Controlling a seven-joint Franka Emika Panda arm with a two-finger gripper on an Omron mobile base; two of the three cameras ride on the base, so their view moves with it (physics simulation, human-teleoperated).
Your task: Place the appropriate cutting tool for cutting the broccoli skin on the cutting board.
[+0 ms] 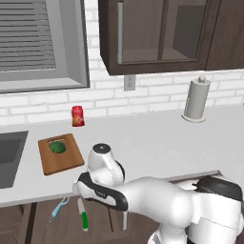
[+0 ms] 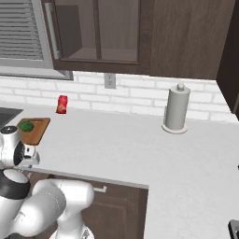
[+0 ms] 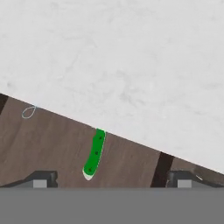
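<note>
The knife (image 3: 95, 153) lies in an open drawer below the counter edge; its green handle shows and its blade runs under the counter overhang. From the left base view the knife (image 1: 84, 215) lies next to the light-blue peeler (image 1: 58, 208). My gripper (image 3: 112, 180) hangs above the drawer, open, with nothing between its fingertips (image 3: 43, 178). The brown cutting board (image 1: 64, 159) sits on the counter near the sink, with the broccoli (image 1: 57, 147) on it. In the right base view the board (image 2: 38, 131) and broccoli (image 2: 26, 125) are at the far left.
A red can (image 1: 77, 116) stands against the brick wall behind the board. A paper towel holder (image 1: 197, 100) stands at the back right. The sink (image 1: 9, 155) is left of the board. The peeler's loop (image 3: 29, 112) shows at the counter edge. Dark cabinets hang overhead.
</note>
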